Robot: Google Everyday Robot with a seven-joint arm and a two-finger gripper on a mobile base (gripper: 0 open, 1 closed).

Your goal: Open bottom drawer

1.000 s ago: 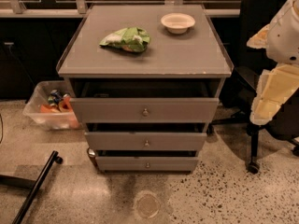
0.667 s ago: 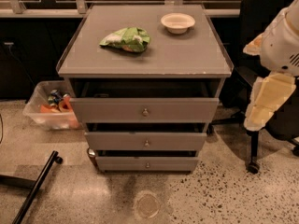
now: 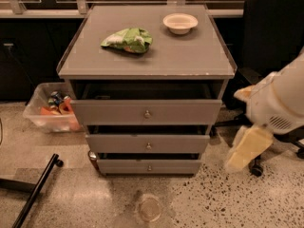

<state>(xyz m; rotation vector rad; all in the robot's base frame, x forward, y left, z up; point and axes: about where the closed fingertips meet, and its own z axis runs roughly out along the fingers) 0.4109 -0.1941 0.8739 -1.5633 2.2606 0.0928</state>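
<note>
A grey square cabinet with a flat matt top [image 3: 190, 56] stands on a pale speckled stone floor [image 3: 228, 203], backed against a dark wall with a light rail along it. On the top lie a crumpled green snack bag [image 3: 127, 40], left of centre, and a small round white bowl [image 3: 180, 23] near the back right corner, well apart from the bag.

Three grey drawer fronts are stacked below. The tallest, widest top drawer front [image 3: 146, 112] stands out from the frame with a dark gap above it. The mid-sized drawer front [image 3: 148, 144] sits beneath. The bottom drawer [image 3: 149, 166], slimmest and narrowest, lies just above the floor, with a small round metal knob [image 3: 149, 167] at its centre; a thin dark strip shows over it, so it may be out a little, though this is hard to judge.

The cream-coloured gripper [image 3: 244, 151] hangs at the right of the cabinet, below the white arm [image 3: 280, 103], level with the lower drawers and apart from them. It is open.

A clear plastic bin of colourful items [image 3: 50, 109] rests on the floor at the left. A black office chair [image 3: 273, 37] stands behind the arm, and a black bar with a caster [image 3: 35, 191] crosses the lower left corner.
</note>
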